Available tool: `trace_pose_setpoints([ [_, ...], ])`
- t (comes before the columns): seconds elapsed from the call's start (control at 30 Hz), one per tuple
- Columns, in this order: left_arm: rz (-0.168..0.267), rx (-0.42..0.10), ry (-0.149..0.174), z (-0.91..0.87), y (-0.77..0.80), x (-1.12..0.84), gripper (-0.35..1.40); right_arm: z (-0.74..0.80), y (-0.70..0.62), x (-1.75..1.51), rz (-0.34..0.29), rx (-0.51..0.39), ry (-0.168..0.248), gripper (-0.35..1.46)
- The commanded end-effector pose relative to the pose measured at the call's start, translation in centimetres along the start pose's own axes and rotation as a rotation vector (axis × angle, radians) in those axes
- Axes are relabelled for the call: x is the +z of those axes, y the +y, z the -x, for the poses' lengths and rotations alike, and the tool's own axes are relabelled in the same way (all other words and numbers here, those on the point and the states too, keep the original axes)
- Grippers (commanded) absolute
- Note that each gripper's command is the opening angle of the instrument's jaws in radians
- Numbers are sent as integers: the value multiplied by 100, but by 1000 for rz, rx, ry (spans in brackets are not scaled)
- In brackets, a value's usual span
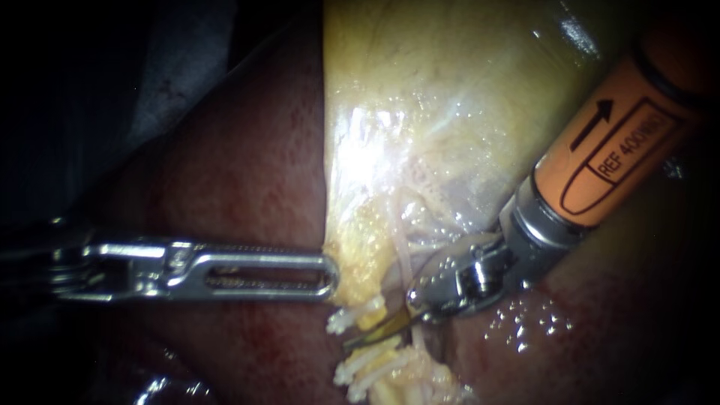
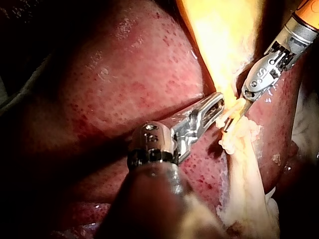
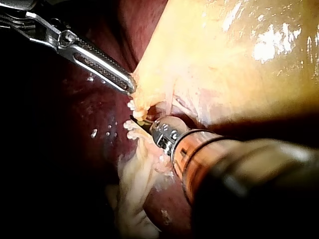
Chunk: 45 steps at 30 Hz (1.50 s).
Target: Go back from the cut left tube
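endoscope: sitting close, facing gallbladder [image 1: 420, 112] | left wrist: looking along left instrument [image 2: 218, 102] from behind | right wrist: looking along right instrument [image 3: 136, 120] | all three sharing gallbladder's lower edge

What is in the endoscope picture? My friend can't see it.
The tip of my right instrument lies between the two pale ends of a cut tube. My left instrument grips the edge of the yellow gallbladder, over the dark red liver.
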Motion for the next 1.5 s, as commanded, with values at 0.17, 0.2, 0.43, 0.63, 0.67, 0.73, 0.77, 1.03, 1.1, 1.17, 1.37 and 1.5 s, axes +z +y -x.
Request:
trace_pose_setpoints([
  [0.17, 0, 0, 0, 0, 0, 0, -35, 0, 0, 0, 3, 0, 1, -35],
  [0.2, 0, 0, 0, 0, 0, 0, -35, 0, 0, 0, 5, 0, 2, -35],
  [0.43, 0, 0, 0, 0, 0, 0, -35, 0, 0, 0, 8, 0, 4, -35],
  [0.63, 0, 0, 0, 0, 0, 0, -35, 0, 0, 0, 22, -1, 10, -25],
  [0.67, 0, 0, 0, 0, 0, 0, -35, 0, 0, 0, 27, -1, 13, -16],
  [0.73, 0, 0, 0, 0, 0, 0, -35, 0, 0, 0, 30, -1, 14, -6],
  [0.77, 0, 0, 0, 0, 0, 0, -35, 0, 0, 0, 30, -1, 14, -3],
  [1.03, -1, 0, 0, 0, 0, -1, -35, 0, -1, 0, 35, -1, 16, 20],
  [1.1, -1, 0, 0, 0, 0, -1, -35, 0, -1, 0, 35, -1, 16, 25],
  [1.17, -1, 0, 0, 0, 0, -1, -35, 0, -1, 0, 41, 5, 19, 36],
  [1.37, -1, 0, 1, 1, 0, -1, -35, 0, -1, -1, 49, 5, 23, 46],
  [1.5, -1, 0, 1, 1, 0, -1, -35, -1, -1, -2, 51, 0, 25, 47],
])
